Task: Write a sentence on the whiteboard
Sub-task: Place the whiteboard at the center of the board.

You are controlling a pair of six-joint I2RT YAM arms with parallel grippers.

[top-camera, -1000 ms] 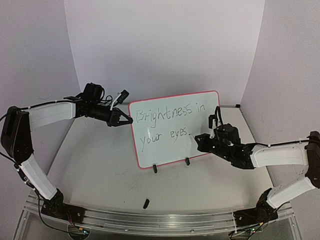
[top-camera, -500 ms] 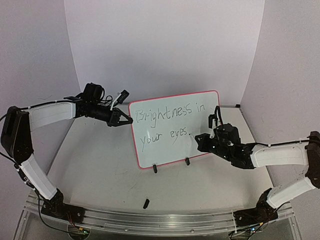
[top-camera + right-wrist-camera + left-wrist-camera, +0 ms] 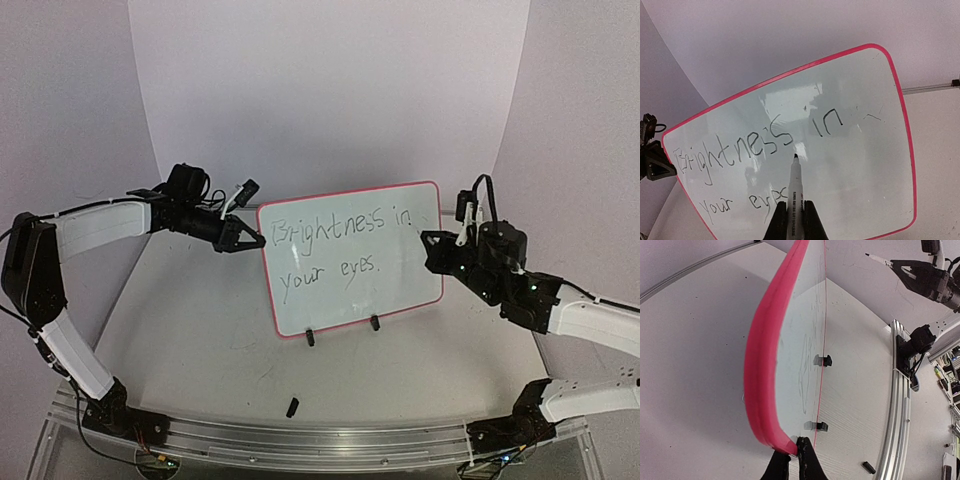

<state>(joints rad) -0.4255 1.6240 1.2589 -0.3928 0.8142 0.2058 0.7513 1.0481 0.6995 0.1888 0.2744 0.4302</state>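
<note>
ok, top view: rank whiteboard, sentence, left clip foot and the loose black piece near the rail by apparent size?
1. whiteboard
2. sentence
3. left clip foot and black piece: these look about alike, and the piece sits nearer the camera, so they are not ranked.

Upright red-framed whiteboard; two-line dark sentence across it

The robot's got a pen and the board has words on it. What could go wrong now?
The marker in the right gripper is uncapped, its tip pointing at the sentence; a careless move could add a stray line or smear the words. The whiteboard stands on two small clip feet with the left gripper pinching its edge, so a tug or clumsy release might tip it over.
</note>
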